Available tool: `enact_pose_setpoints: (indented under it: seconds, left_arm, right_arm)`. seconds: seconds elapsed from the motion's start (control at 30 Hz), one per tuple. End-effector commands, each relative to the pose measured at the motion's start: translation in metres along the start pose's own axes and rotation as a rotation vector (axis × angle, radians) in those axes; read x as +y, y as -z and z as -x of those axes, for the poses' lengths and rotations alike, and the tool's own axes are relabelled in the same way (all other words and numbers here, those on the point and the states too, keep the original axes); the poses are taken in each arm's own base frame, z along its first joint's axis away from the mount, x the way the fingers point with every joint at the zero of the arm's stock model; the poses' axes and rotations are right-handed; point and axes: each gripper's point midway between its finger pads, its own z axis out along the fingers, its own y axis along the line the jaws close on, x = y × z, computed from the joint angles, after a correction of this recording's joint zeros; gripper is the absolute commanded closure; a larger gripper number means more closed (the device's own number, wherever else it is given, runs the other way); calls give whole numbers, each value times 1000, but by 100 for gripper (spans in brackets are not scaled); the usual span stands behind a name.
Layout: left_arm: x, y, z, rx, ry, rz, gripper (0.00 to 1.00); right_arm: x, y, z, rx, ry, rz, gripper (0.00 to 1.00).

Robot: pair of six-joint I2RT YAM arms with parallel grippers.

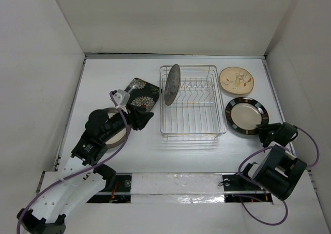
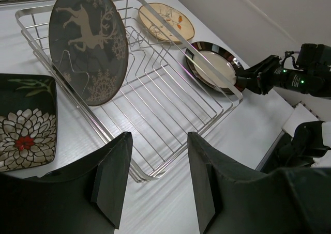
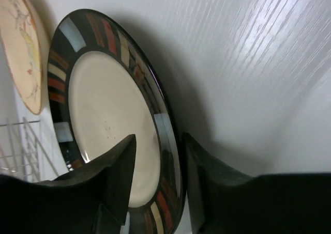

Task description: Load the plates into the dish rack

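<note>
The right gripper (image 3: pixel 159 149) sets its parted jaws astride the rim of the brown-rimmed plate (image 3: pixel 103 120), probably to pinch it by the edge, while the left gripper (image 2: pixel 159 146) hangs released and empty to the left of the dish rack (image 1: pixel 192 135), where 1 deer plate (image 2: pixel 88 43) stands upright.

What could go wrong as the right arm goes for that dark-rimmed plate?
1. The right fingers straddle only the thin rim of the dark-rimmed plate; lifted by its edge, it may tilt or slip out.
2. The tan plate lies close beside it, so a slide could bump it.
3. The deer plate leans in the rack; the open left fingers hover near, and a nudge to the rack might topple it.
</note>
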Motion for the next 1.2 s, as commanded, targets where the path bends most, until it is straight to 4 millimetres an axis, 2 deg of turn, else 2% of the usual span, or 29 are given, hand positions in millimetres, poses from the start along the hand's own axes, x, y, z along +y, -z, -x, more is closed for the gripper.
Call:
enact_pose_setpoints:
  seconds: [0.0, 0.03, 0.1, 0.13, 0.23, 0.27, 0.3, 0.37, 0.5, 0.53, 0.57, 0.6, 0.63, 0.67, 0.73, 0.77, 0.87, 1.0, 1.03, 1.1, 1.13, 1.17]
  left_arm:
    - [-12, 4, 28, -79, -32, -30, 57]
    - [-12, 4, 29, -80, -31, -28, 57]
    - [-12, 5, 28, -80, -31, -28, 57]
    - [-12, 5, 28, -79, -33, -30, 57]
    - [-12, 5, 28, -80, -30, -27, 57]
    - [-12, 5, 28, -81, -30, -29, 57]
    - [-13, 5, 28, -82, -32, -31, 57]
    - [-12, 5, 28, -79, -28, -30, 57]
    - [-13, 4, 27, -76, -28, -35, 57]
    - [-13, 4, 27, -76, -28, -34, 57]
    - [-11, 3, 26, -75, -27, -28, 57]
    - [-11, 3, 26, -73, -27, -28, 57]
    - [-11, 3, 26, -73, -27, -28, 57]
    - [-10, 2, 25, -68, -25, -25, 57]
    - [-10, 2, 25, -69, -25, -22, 57]
    - [-9, 2, 25, -67, -24, -19, 57]
    - [-7, 1, 24, -65, -24, -12, 57]
    - [-7, -1, 22, -56, -23, -12, 57]
    - [-7, -1, 23, -58, -24, -14, 57]
    - [-7, -1, 22, -53, -21, -16, 57]
    - [-7, -2, 21, -50, -22, -13, 57]
    - [-6, -3, 20, -45, -20, -10, 57]
  right_arm:
    - [7, 1, -7, 13, -35, 56, 58]
    - [7, 1, -6, 10, -37, 59, 66]
    - [9, 1, -4, 1, -39, 61, 71]
    - [8, 2, -4, 1, -37, 59, 81]
    - [6, 7, 4, -35, -40, 28, 99]
    - [2, 10, 4, -42, -37, 2, 100]
    - [9, 16, 12, -80, -24, 23, 100]
    - [8, 24, 16, -110, -21, 2, 100]
    - [30, 49, 38, -211, 3, 43, 100]
    - [48, 61, 50, -254, 18, 84, 100]
    - [51, 67, 53, -266, 30, 81, 100]
    - [69, 82, 66, -308, 49, 116, 100]
    - [68, 82, 66, -313, 56, 112, 100]
    - [88, 99, 78, -354, 86, 151, 100]
    - [108, 116, 89, -387, 124, 193, 100]
    - [125, 128, 97, -401, 150, 225, 100]
    - [154, 144, 101, -403, 176, 293, 100]
    - [201, 178, 117, -464, 199, 409, 100]
    - [226, 194, 118, -473, 220, 470, 100]
    - [250, 211, 121, -508, 239, 528, 100]
    - [270, 222, 125, -520, 255, 565, 100]
    - [286, 225, 114, -492, 288, 602, 100]
